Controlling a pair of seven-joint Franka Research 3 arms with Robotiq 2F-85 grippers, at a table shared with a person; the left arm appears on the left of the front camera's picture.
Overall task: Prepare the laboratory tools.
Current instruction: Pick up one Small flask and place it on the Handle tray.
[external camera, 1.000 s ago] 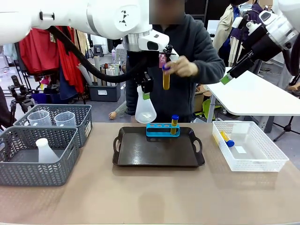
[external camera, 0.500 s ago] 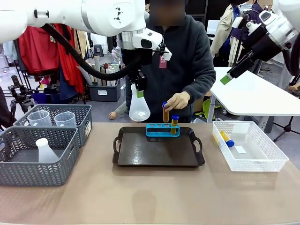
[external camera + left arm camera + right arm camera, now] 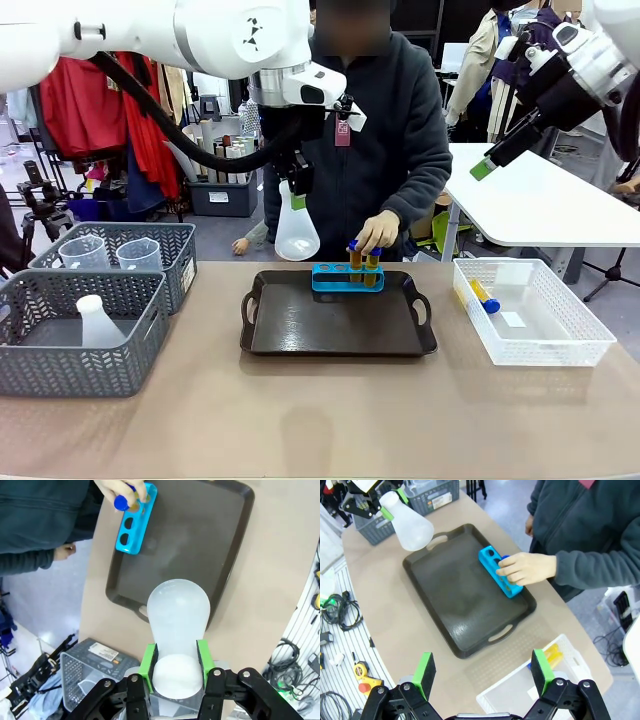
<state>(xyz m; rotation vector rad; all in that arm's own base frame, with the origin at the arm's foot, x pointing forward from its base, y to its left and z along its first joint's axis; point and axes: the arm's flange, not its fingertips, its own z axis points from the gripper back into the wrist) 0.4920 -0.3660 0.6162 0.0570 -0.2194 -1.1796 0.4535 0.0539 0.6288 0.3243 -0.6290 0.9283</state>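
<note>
Far down and to the left of the left gripper (image 3: 177, 655) there are two grey mesh baskets. The near basket (image 3: 60, 375) has a spare white flask (image 3: 97, 322) in it. The far basket (image 3: 172, 262) holds two clear beakers (image 3: 83, 252), side by side.

The left gripper has its green pads pinched on the neck of the translucent conical flask (image 3: 297, 232). The bulb hangs straight down under the fingers, up in the air and clear of the table, near the far-left corner of the black tray (image 3: 330, 325).

Lower and to the right of that gripper, a blue rack (image 3: 335, 278) sits along the tray's far edge. The person's hand (image 3: 378, 232) rests on top of two blue-capped test tubes (image 3: 354, 258) standing in it.

Further right, well below the right gripper (image 3: 482, 672), there's a white mesh bin (image 3: 560, 350) with one more yellow tube (image 3: 483, 297) lying at its left end. The right gripper is way up high with its fingers spread wide, nothing between them.
</note>
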